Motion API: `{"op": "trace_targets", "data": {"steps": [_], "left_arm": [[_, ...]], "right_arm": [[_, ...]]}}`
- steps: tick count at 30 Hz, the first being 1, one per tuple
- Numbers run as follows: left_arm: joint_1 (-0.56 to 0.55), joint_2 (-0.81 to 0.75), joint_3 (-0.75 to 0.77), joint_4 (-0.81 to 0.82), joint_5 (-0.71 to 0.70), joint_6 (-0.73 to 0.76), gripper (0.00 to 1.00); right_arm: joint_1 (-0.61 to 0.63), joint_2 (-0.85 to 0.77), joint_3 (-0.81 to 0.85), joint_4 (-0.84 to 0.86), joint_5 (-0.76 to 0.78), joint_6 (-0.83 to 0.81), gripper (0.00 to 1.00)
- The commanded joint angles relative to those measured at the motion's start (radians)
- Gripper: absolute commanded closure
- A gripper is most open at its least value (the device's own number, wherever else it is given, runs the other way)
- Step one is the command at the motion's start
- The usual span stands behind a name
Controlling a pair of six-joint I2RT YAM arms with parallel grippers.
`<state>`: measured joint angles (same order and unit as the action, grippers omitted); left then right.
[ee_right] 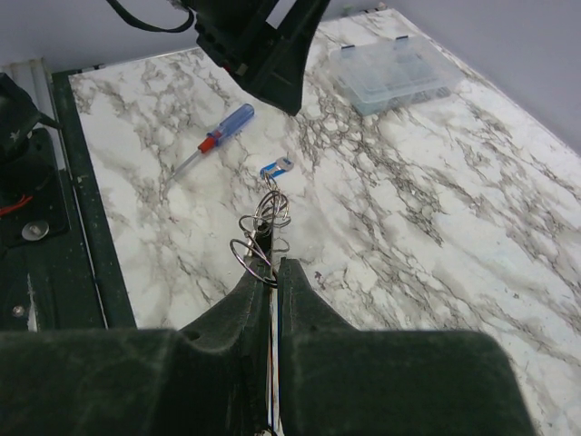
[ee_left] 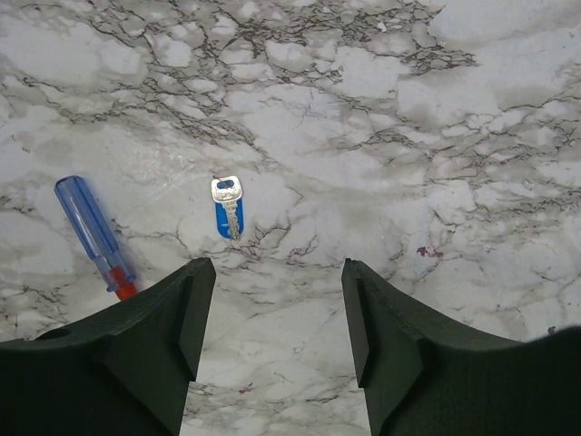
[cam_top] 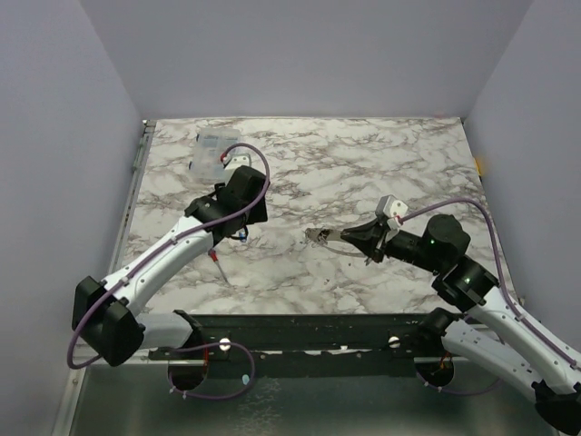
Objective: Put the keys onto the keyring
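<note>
A small key (ee_left: 227, 207) with a silver head lies flat on the marble, just ahead of my left gripper (ee_left: 277, 263). That gripper hangs above the table with its jaws open and only bare marble between them. The same key (ee_right: 275, 167) shows in the right wrist view beyond the keyring. My right gripper (ee_right: 274, 265) is shut on the keyring (ee_right: 264, 227), whose thin metal rings stick out past the fingertips. From above, the keyring (cam_top: 320, 236) is held over the table's middle, with the left gripper (cam_top: 232, 231) off to its left.
A screwdriver (ee_left: 88, 229) with a blue handle and red collar lies left of the key, also seen as the screwdriver (ee_right: 221, 134). A clear plastic box (cam_top: 214, 151) sits at the back left behind the left arm.
</note>
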<state>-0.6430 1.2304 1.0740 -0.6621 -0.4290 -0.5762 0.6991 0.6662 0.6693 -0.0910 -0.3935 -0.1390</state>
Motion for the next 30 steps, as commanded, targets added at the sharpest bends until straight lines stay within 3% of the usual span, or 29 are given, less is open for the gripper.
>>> {"op": "trace_targets", "data": {"steps": [1,4,6,12,17,30], "left_arm": [[0.016,0.093,0.072,-0.077,0.036,-0.039,0.34],[0.051,0.157,0.092,-0.112,0.022,-0.067,0.28],[0.074,0.198,0.101,-0.119,0.036,-0.073,0.19],[0.09,0.256,0.113,-0.116,0.01,-0.098,0.18],[0.103,0.249,0.083,-0.107,-0.047,-0.179,0.21],[0.108,0.326,0.014,-0.01,-0.111,-0.286,0.41]], "right_arm": [[0.005,-0.014,0.024,-0.044,-0.002,-0.025,0.99],[0.004,-0.013,0.033,-0.057,-0.015,-0.023,0.99],[0.004,-0.011,0.031,-0.058,-0.029,-0.018,0.99],[0.004,-0.027,0.007,-0.042,-0.043,0.0,0.99],[0.005,-0.071,-0.019,-0.024,-0.034,0.015,0.99],[0.005,-0.11,-0.073,0.005,-0.021,0.054,0.99]]}}
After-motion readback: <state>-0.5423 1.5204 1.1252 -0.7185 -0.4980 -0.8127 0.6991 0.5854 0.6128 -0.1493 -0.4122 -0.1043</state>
